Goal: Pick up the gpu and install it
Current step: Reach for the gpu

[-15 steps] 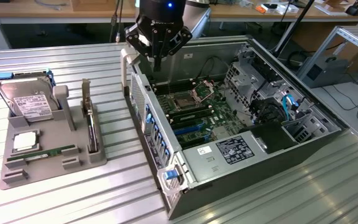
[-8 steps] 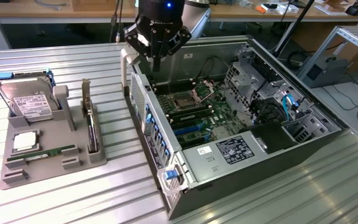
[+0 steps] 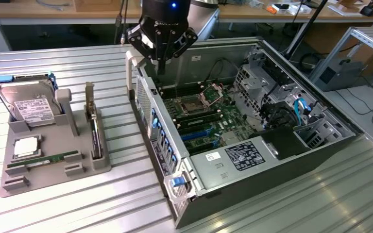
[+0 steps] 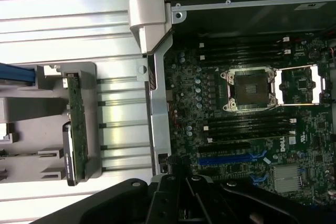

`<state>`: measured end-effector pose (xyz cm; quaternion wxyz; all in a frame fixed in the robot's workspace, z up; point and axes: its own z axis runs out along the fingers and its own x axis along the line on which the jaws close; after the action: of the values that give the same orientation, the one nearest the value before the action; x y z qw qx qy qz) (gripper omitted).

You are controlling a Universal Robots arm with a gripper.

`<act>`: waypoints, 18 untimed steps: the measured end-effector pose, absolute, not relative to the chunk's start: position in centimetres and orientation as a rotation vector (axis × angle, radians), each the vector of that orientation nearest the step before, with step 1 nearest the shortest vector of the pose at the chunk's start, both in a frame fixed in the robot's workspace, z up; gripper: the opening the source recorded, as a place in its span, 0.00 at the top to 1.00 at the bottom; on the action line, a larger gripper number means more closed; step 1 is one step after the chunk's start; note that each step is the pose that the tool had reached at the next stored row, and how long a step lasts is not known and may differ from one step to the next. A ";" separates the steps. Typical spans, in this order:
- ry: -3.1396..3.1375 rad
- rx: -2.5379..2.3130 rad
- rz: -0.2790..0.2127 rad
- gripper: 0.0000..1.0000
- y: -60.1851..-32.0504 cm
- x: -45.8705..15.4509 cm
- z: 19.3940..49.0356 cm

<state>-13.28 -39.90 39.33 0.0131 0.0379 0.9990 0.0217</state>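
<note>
Jaws were pressed together and empty, hanging over the open computer case at its wall on the exterior view's left. At about seven o'clock from them, the gpu stood on edge in the grey holder on the worktop, probably slotted upright so its top edge could be gripped.

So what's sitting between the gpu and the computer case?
Between gpu and case: only the holder's rim and bare slatted table, in both views.
</note>
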 end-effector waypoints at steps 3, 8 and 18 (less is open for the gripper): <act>3.112 0.118 0.068 0.89 -39.9 -13.4 39.3; 3.113 0.118 0.068 0.89 -39.9 -13.7 39.3; 3.113 0.118 0.068 0.89 -39.9 -14.0 39.3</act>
<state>-14.02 -39.89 39.33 0.0131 0.0379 0.9990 0.0217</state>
